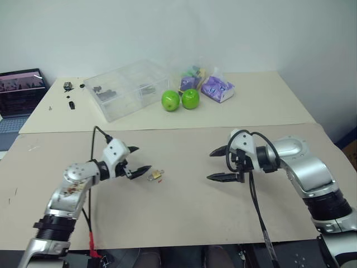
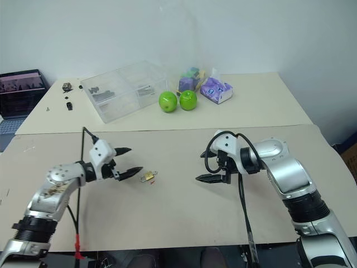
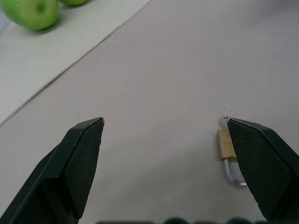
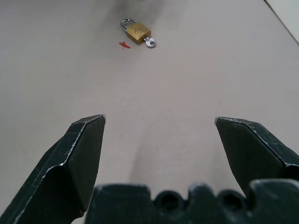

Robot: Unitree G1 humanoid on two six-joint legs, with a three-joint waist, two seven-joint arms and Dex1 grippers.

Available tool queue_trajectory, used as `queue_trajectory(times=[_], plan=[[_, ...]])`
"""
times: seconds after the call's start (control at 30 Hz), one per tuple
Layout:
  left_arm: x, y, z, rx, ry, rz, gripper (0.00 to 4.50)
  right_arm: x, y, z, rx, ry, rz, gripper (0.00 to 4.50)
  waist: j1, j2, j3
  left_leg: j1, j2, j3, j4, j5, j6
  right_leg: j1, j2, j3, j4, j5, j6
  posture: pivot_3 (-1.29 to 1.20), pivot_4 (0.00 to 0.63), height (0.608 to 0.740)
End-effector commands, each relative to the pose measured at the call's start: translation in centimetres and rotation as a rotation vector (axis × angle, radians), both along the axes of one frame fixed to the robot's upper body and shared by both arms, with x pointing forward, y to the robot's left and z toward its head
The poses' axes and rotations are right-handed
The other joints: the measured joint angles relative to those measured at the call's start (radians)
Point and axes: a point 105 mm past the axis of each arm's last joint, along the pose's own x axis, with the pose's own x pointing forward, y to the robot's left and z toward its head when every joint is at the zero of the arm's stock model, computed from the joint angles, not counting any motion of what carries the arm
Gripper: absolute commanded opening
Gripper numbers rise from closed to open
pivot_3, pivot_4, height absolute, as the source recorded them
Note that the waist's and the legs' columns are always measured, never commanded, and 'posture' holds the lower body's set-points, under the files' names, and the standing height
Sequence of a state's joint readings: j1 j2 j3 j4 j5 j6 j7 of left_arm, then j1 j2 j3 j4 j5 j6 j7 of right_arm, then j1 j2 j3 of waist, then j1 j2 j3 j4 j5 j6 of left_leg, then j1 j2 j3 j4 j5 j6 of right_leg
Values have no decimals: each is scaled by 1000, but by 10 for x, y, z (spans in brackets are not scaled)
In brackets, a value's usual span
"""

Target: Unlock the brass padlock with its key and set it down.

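The brass padlock [image 4: 137, 31] lies flat on the tabletop [image 1: 184, 212], the key [image 4: 149, 43] stuck in its base, a small red speck [image 4: 124, 45] beside it. The left gripper [image 1: 136, 161] has its fingers spread wide, the padlock just past one fingertip. The right gripper [image 1: 221, 164], fingers spread too, points at it from well apart.

The brass padlock [image 1: 155, 176] lay on the table [image 1: 184, 218] at lower centre of the frame, the key [image 4: 150, 43] at its base. The left gripper [image 1: 137, 160] stood just left of it, the right gripper [image 1: 221, 164] well apart to the right. Two apples [image 1: 180, 100] sat at upper centre, right of a clear box [image 1: 127, 89].
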State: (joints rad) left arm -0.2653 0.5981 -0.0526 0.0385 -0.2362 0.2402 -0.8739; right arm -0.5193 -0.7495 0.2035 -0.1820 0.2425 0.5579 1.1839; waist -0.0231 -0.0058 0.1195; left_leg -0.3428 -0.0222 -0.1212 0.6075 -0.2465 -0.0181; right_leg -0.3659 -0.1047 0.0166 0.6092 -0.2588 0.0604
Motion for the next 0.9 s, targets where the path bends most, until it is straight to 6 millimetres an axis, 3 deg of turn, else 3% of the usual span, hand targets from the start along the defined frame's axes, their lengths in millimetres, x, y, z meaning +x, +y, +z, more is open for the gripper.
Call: queue_trajectory(times=[0.03, 0.33, 0.9], plan=[[0, -13, 0, -6, 1, -21, 4500, -1, -3, 18, 26, -76, -25, 4422, 3, 0, 0, 0, 0, 0, 0, 0, 0, 0, 0, 0, 0, 0, 0, 0, 150, 740], [-9, -29, -19, 17, 51, -79, 4500, -5, -14, 21, 15, -81, -74, 4422, 6, 0, 0, 1, 0, 0, 0, 0, 0, 1, 0, 0, 0, 0, 0, 0, 150, 740], [-21, -13, -38, 52, 187, -65, 4500, -1, -10, 21, 14, -91, -84, 4422, 2, 0, 0, 4, 0, 0, -1, 0, 0, 3, 0, 0, 0, 0, 0, 0, 150, 740]])
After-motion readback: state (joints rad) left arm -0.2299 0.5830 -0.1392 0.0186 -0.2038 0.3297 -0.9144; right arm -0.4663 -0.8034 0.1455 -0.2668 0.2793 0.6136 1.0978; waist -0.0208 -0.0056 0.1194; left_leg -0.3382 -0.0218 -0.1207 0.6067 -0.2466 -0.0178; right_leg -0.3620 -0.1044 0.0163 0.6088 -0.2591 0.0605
